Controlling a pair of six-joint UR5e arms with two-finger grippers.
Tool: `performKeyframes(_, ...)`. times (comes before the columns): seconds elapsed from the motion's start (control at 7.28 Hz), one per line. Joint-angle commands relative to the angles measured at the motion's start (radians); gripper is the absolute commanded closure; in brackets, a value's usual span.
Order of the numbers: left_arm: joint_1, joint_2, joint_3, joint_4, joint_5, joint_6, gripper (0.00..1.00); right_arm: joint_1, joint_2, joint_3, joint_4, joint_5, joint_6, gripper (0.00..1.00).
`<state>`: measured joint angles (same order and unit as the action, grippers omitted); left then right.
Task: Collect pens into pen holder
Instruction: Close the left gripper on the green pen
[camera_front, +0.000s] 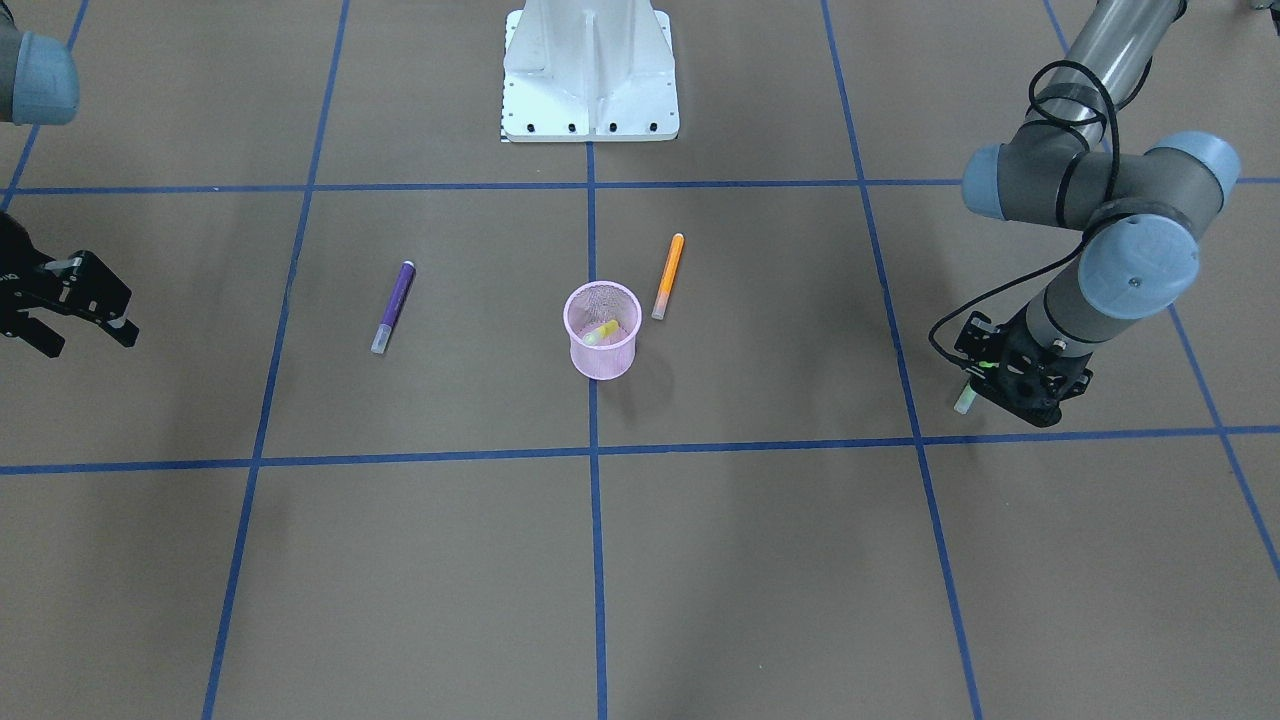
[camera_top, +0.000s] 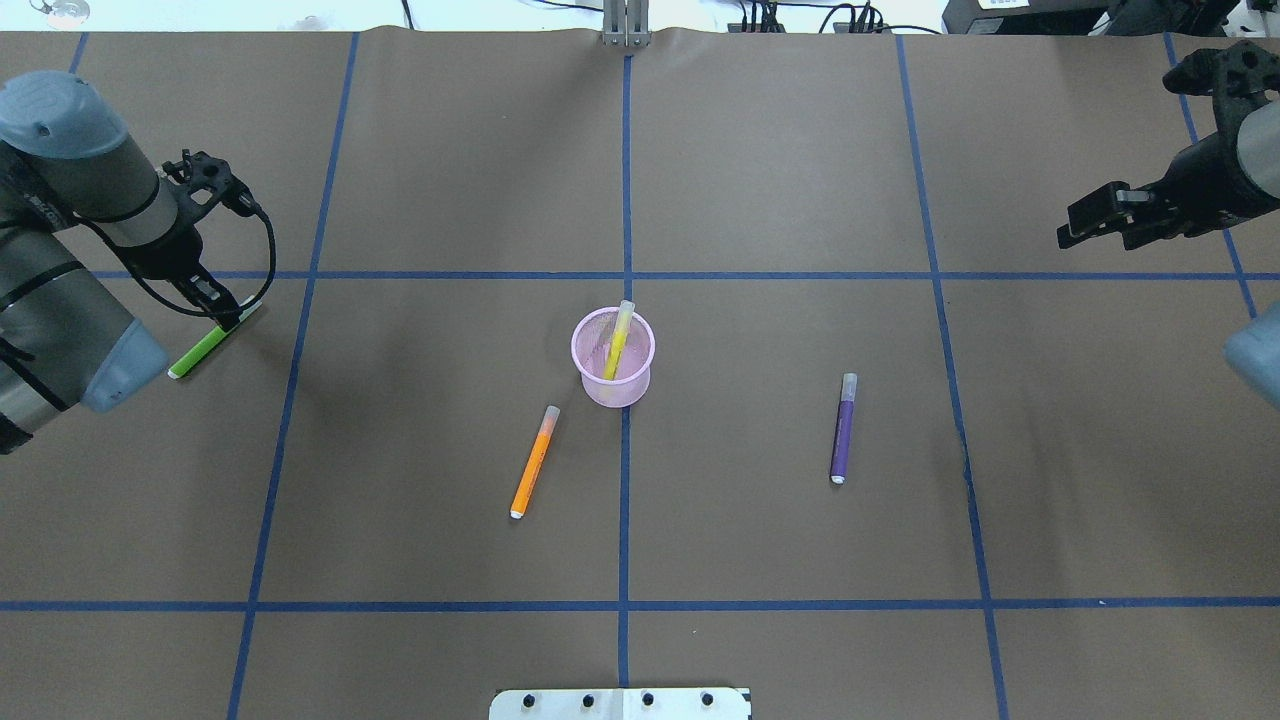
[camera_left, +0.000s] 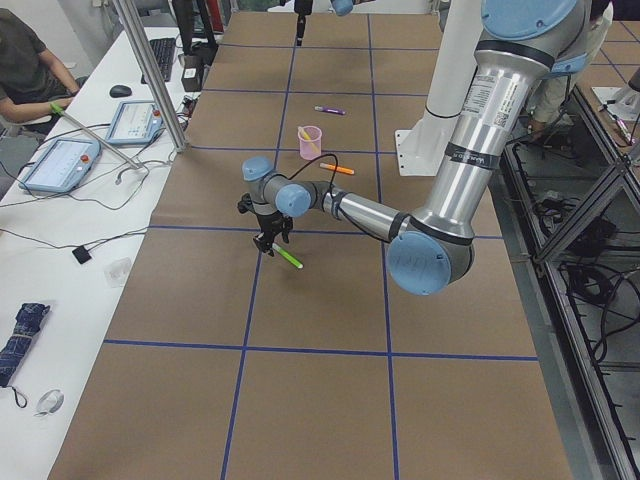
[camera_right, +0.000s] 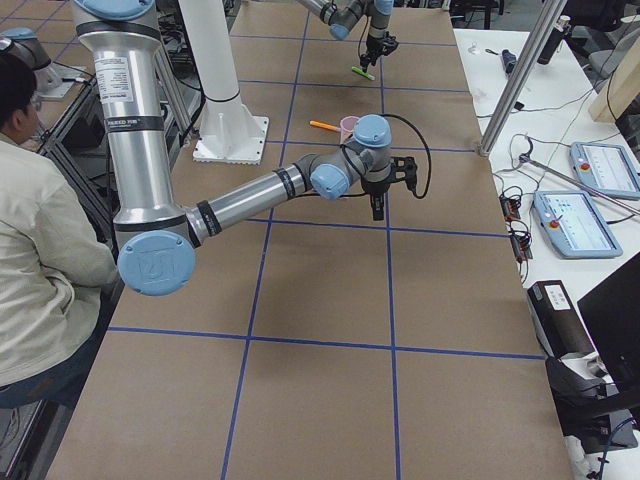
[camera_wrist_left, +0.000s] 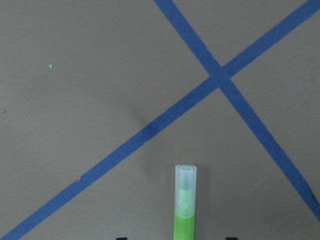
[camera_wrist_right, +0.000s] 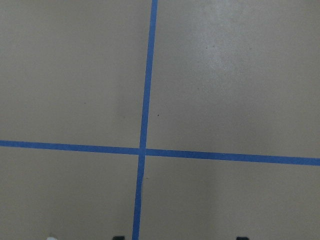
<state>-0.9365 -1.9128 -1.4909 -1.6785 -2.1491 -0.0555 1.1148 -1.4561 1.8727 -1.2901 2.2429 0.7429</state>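
Silver arms (camera_front: 1120, 40) wear blue caps (camera_front: 1140, 262) (black cable (camera_front: 990, 296)).
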Motion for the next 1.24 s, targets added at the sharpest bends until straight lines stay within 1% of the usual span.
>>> performKeyframes(0.0,0.007,-0.014,0.029,-0.004,0.000,0.002,0.27,-0.001,0.002,-0.003,0.000,-0.002,0.000,0.20)
performKeyframes(0.41,0.015,-0.026,0.037,-0.004,0.000,0.000,0.28,-0.003,0.003,-0.006,0.000,-0.002,0.000,0.20)
performKeyframes(0.55,0.016,-0.025,0.038,-0.004,-0.002,0.002,0.32,-0.003,0.003,-0.009,0.000,-0.002,0.000,0.20)
performKeyframes(1.1,0.018,-0.023,0.041,-0.004,-0.002,0.000,0.33,-0.003,0.005,-0.012,-0.002,0.001,0.000,0.20)
